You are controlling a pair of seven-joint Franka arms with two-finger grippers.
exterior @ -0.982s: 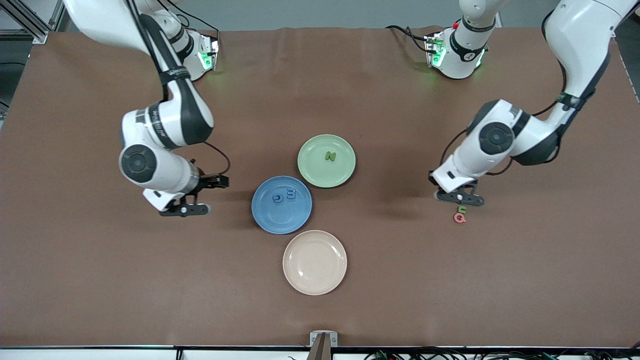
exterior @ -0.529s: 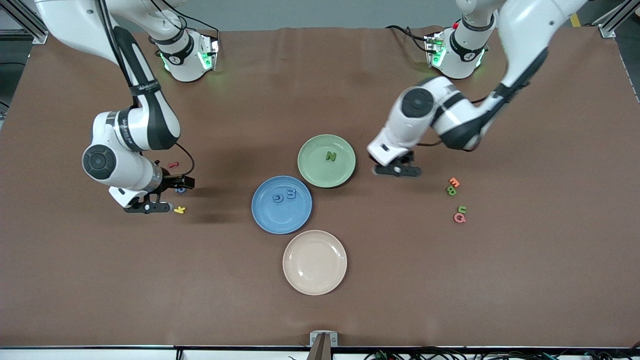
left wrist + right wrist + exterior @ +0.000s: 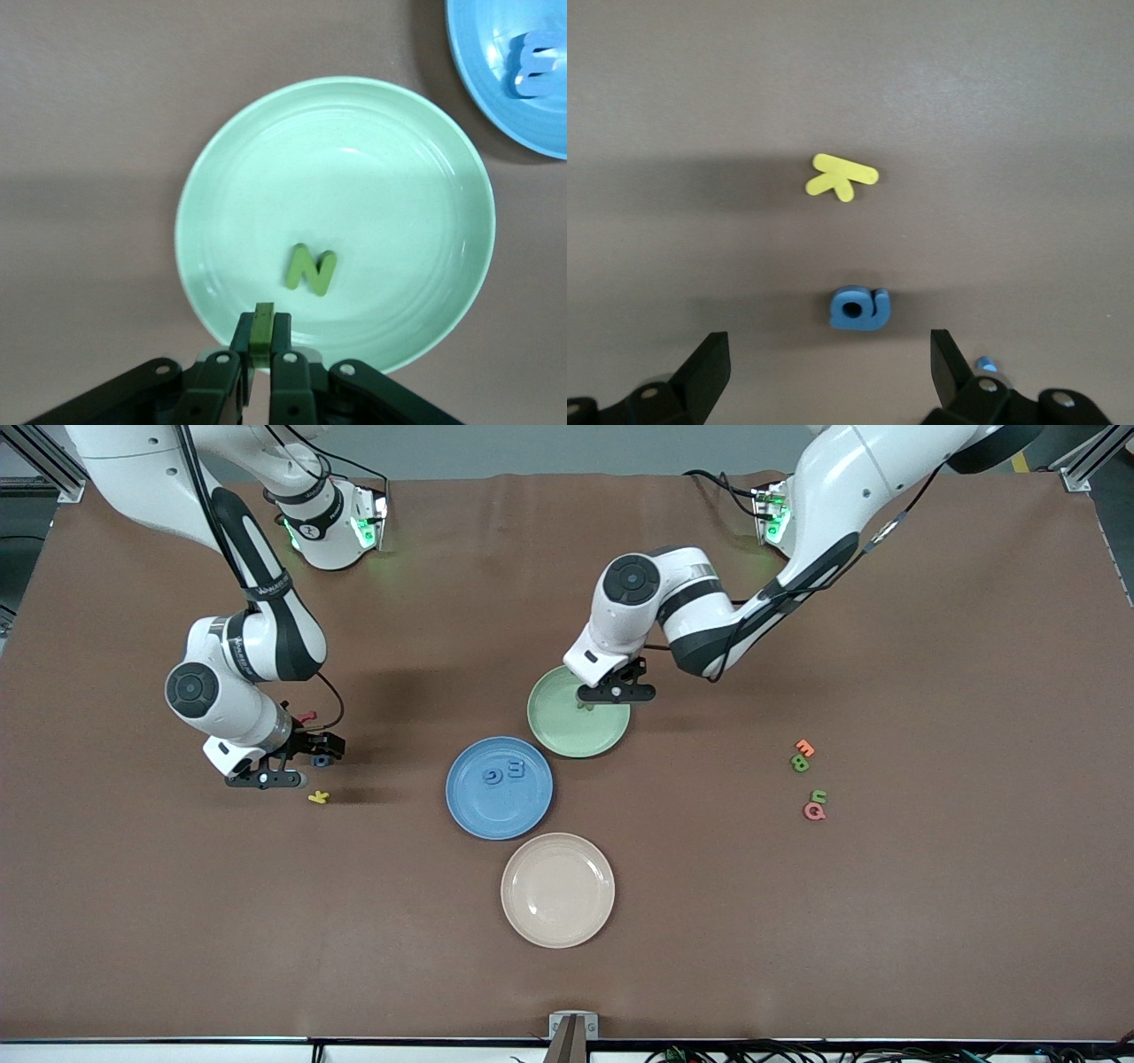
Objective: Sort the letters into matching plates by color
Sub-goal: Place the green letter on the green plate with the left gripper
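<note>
Item, left gripper (image 3: 260,354): jaws pressed together on a small green letter (image 3: 262,324) held edge-on between the tips, poised over the rim area of the pale green plate (image 3: 554,722); a green N (image 3: 311,268) lies flat in that plate just ahead of the tips. Step in hand, by judgement: delivery of a green piece to its matching plate; the next move calls for a slight advance toward the plate's middle, a lowering, and a parting of the jaws so the piece drops clear of the N. Item, right gripper (image 3: 828,372): jaws spread wide, nothing between them, hovering over the table toward the right arm's end, with a blue letter (image 3: 860,308) lying flat almost centred between the tips and a yellow letter (image 3: 841,176) a little past it. A red letter (image 3: 306,716) lies near this gripper. Step in hand, by judgement: approach for a pick; next, a straight descent and closure on the blue piece without disturbing the yellow one, then carriage to the blue plate (image 3: 469,806), which already holds two blue letters (image 3: 503,772). Item, remaining stock: two green letters (image 3: 810,778) among orange and red ones toward the left arm's end, well apart from both grippers. Item, cream plate (image 3: 557,890): empty.
</note>
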